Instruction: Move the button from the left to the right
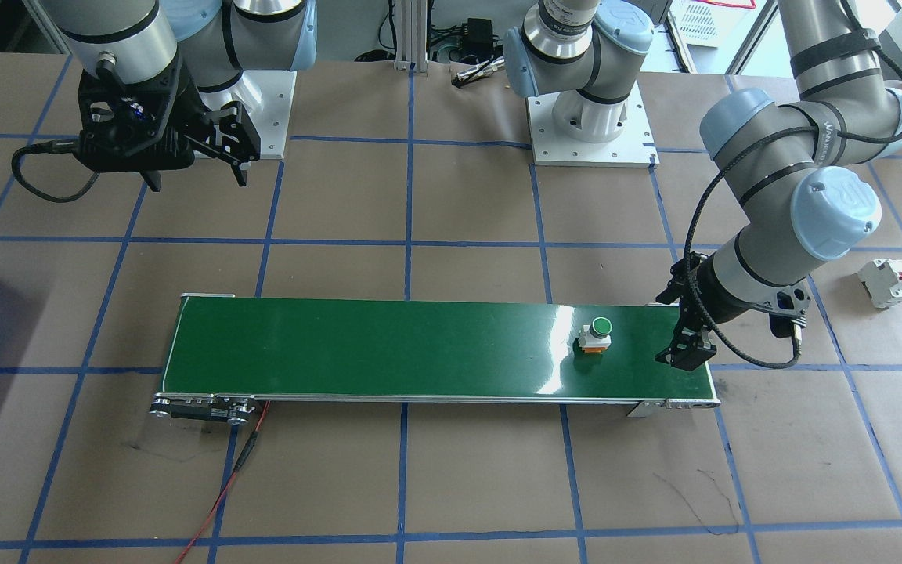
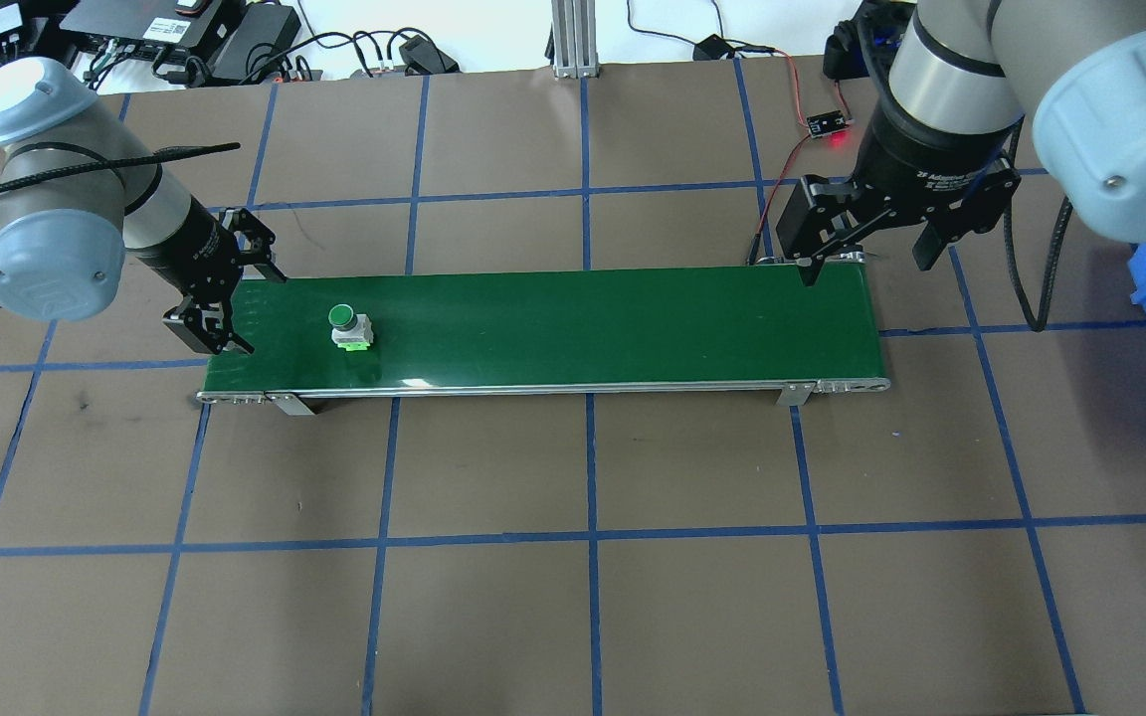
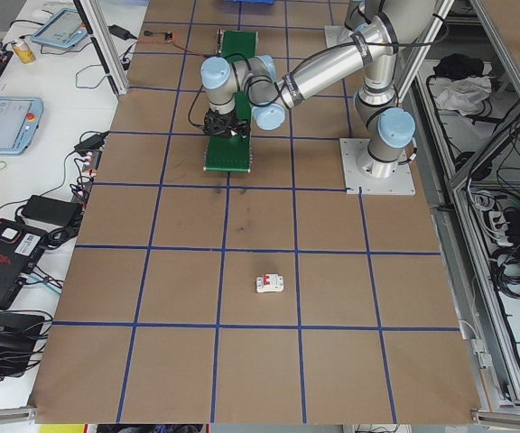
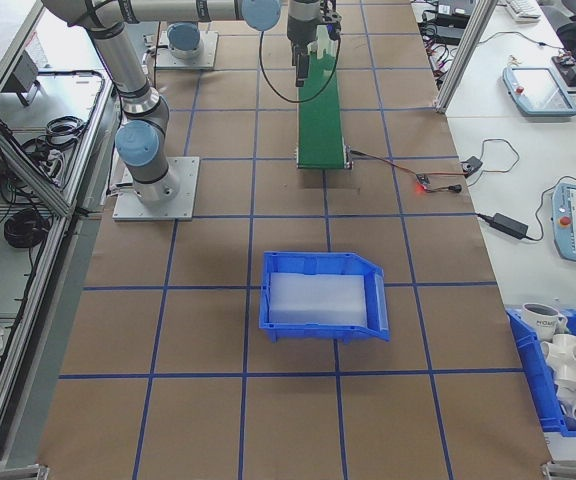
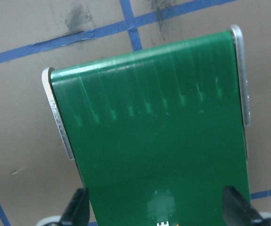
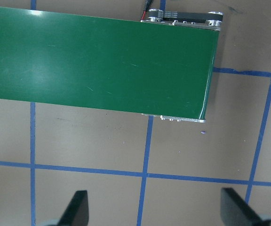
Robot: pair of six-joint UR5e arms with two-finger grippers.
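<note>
Overhead exterior shows the button (image 2: 346, 328) upright near the conveyor belt's (image 2: 573, 328) left end, just beside the left tool (image 2: 225, 298), spread wide and empty. The right tool (image 2: 866, 249), also open, holds nothing above the opposite end.

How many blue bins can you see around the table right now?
2. One blue bin sits on the table past the conveyor belt's right end. A second bin, holding white fittings, sits beyond the table's far corner. Others may be out of view.

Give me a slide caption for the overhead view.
Button sits on the green conveyor's left end, open left gripper beside it.
</note>
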